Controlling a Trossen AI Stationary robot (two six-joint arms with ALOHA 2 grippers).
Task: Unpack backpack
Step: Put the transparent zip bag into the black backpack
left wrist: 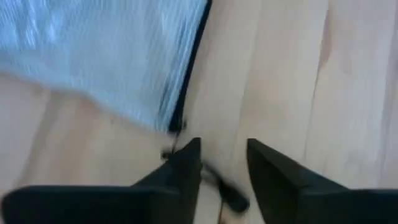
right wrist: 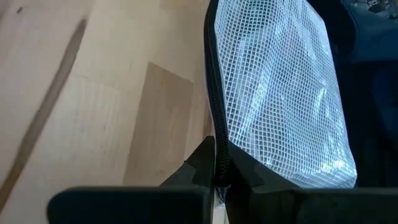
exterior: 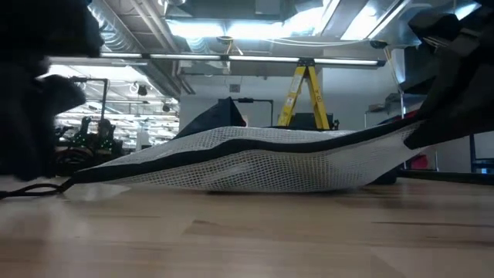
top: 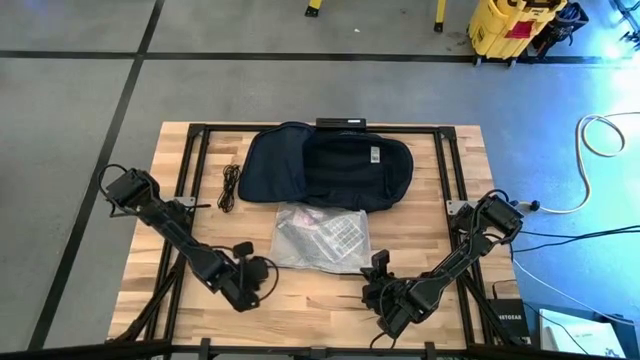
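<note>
Backpack (top: 330,170): we find it lying flat at the far middle of the wooden table (top: 310,300), a large soft dark navy bag with a rounded outline. Its front flap is folded open toward the left, and a small white label shows on the right half.

Next in size, a clear mesh pouch (top: 322,238) with a dark zipper edge lies just in front of the backpack, its far edge touching it. A thin black cable (top: 231,186) lies coiled to the left of the backpack.

We see the right gripper (right wrist: 219,177) closed on the pouch's zipper edge at its near right corner. The left gripper (left wrist: 222,163) sits at the pouch's near left corner, jaws parted and holding nothing.
</note>
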